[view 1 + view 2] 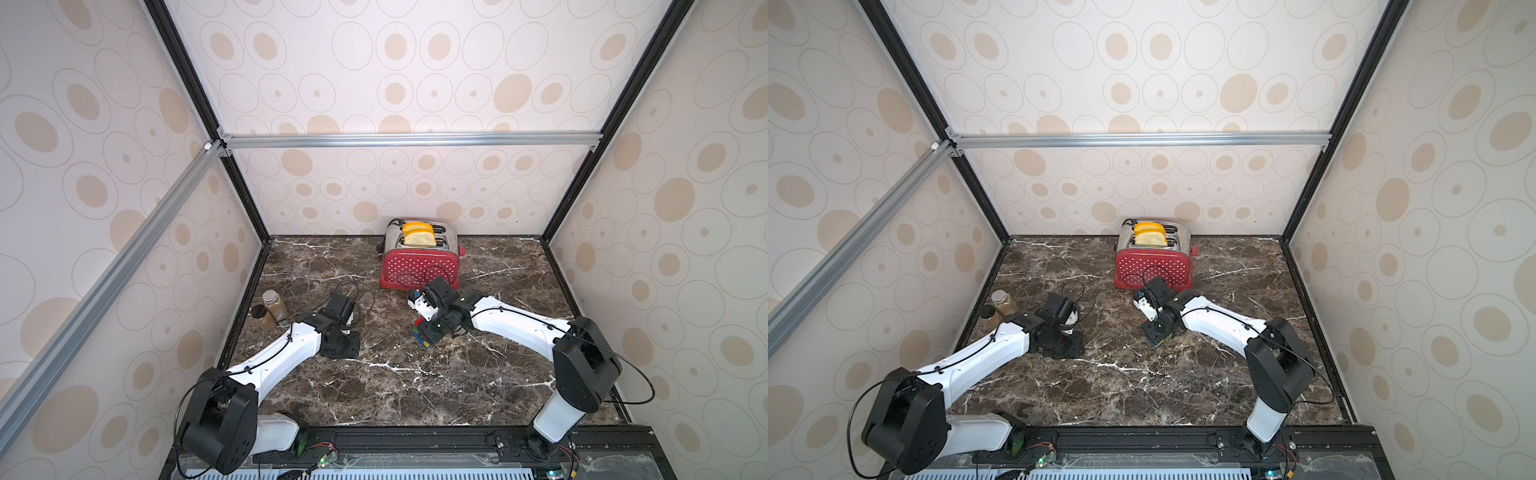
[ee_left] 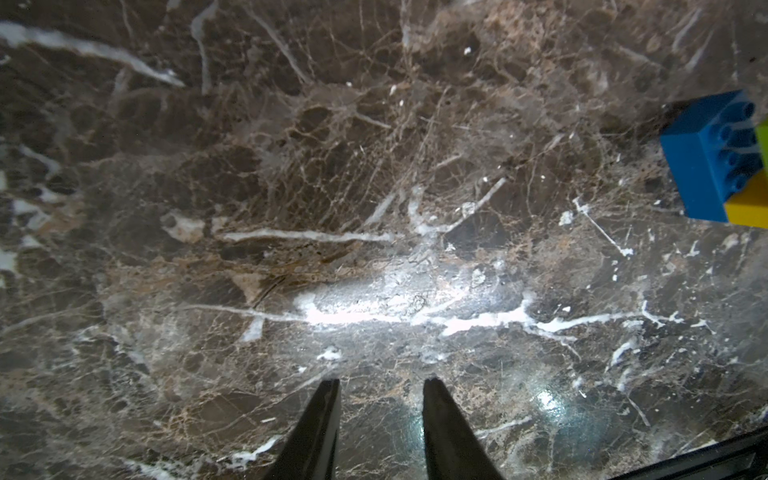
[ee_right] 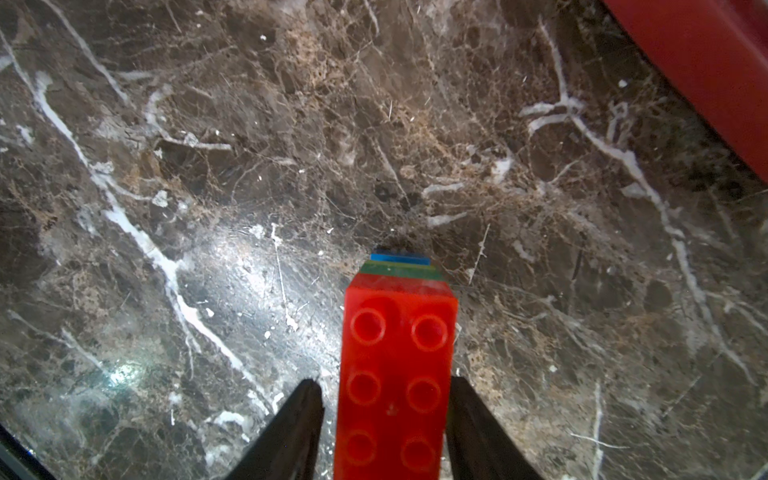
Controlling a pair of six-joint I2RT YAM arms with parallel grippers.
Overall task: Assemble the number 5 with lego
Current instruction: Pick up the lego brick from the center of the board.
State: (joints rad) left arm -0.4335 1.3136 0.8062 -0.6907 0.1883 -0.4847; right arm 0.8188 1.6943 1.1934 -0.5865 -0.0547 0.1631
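Wide shot first: the marble desk (image 1: 415,395) carries no loose brick that I can spot in both top views, only the red polka-dot toaster (image 1: 419,266) at the far middle and jars (image 1: 272,309) at the left edge. I'd judge the build itself finished, or near enough, with all the bricks gathered into one piece. What looks left is pressing it snug, standing it clean and letting go.

Right hand (image 3: 382,380) now, on the near side of the toaster, about mid-desk. Its fingers (image 3: 469,415) stand either side of the number 5 (image 3: 397,357). One meets the plastic and a sliver of desk shows beside the other, so clamped or merely straddling, I cannot tell. Nor can I tell whether the stack rests on the desk or hangs above it.

Left hand (image 2: 381,380), off to the left: fingers a little apart, nothing between them, bare marble below.

And the piece itself: glossy, hard-edged, stepped. The long red brick (image 3: 395,415) shows the right wrist camera two rows of studs. There's a green band (image 3: 399,272) beyond it, then the blue brick (image 2: 702,166), with the small yellow brick (image 2: 748,205) and a lime-green edge (image 2: 764,143) pressed against its studded face.
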